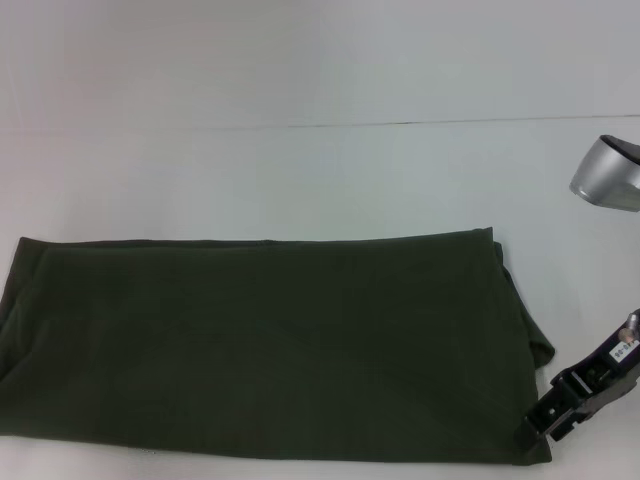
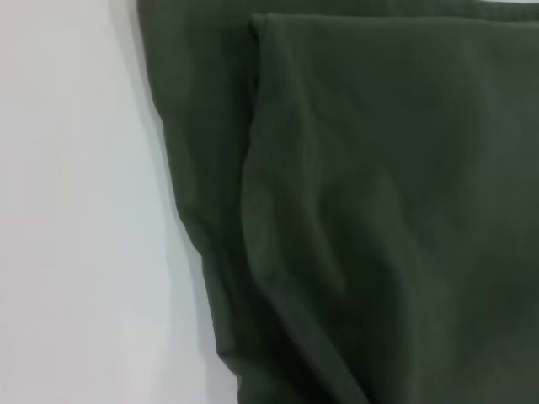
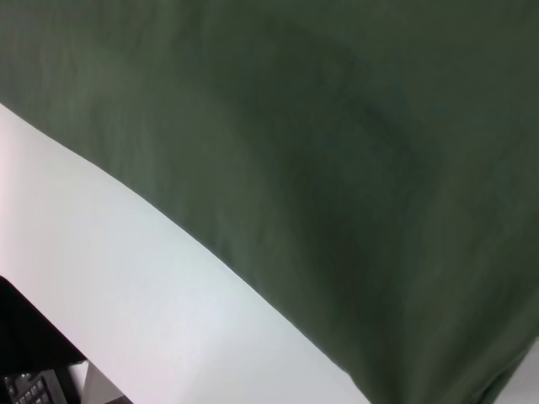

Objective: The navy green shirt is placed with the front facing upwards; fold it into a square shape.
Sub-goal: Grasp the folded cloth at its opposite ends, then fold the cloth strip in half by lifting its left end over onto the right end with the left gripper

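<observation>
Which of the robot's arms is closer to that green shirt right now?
The right one, as far as the head view shows. The right gripper sits at the near right corner of the navy green shirt. The left gripper is outside the head view; its wrist camera looks down on folded cloth.

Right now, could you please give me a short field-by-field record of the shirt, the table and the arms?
garment: navy green shirt, plain fabric up, no lettering visible
shape: long folded rectangle lying across the table, not yet square
layers: folded edge over a lower layer in the left wrist view
surface: white table
right end effector: at the shirt's near right corner; grip cannot be told
left end effector: out of the head view; its camera looks at the shirt's edge
</observation>
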Robot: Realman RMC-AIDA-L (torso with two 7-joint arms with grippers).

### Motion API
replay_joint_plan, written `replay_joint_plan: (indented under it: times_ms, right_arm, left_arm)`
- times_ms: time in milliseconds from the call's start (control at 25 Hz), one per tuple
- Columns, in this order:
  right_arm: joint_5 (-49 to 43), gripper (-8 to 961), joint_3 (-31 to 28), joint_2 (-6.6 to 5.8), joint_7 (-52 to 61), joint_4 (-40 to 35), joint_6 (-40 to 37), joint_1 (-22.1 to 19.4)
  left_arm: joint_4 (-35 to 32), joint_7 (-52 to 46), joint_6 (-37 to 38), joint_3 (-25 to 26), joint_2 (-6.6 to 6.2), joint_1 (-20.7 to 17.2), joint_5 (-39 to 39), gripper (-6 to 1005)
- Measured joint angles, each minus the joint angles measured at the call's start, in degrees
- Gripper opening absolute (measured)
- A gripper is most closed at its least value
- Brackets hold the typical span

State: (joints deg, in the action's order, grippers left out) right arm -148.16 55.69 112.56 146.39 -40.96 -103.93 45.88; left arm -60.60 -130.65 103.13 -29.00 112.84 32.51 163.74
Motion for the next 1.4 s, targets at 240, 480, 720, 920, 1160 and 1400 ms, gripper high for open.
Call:
replay_joint_plan:
  times_ms: [240,480,720,920,1160,1400]
  right_arm:
    - [0.0,745,-3.8,-0.86,-0.5,-2.1,-2.9,-0.2]
    - [0.0,768,-10.3,-1.89,-1.8,-5.2,-5.0,-0.7]
    - [0.7,783,-17.1,-2.08,-5.8,-5.8,-5.2,-0.9]
    - [7.2,780,-25.8,-2.11,-12.4,-4.6,-4.3,-1.9]
    - [26.8,777,-30.5,-1.96,-27.7,5.0,-1.5,-6.4]
    - [36.4,776,-30.2,2.27,-47.6,9.0,3.2,-9.5]
  left_arm:
    - [-0.1,-1.1,-1.2,0.1,0.0,0.0,0.0,33]
    - [-1.0,-2.8,-1.4,-0.2,-0.01,-0.1,0.0,63]
    - [-2.8,-4.8,-1.3,0.2,-0.03,-0.6,0.0,144]
    - [-5.5,-5.1,-6.6,6.0,0.72,-1.0,-2.5,274]
    - [-3.9,-0.2,-9.9,9.0,1.22,-2.1,-13.4,545]
    - [0.7,15.0,-10.4,9.1,1.73,-2.2,-22.1,846]
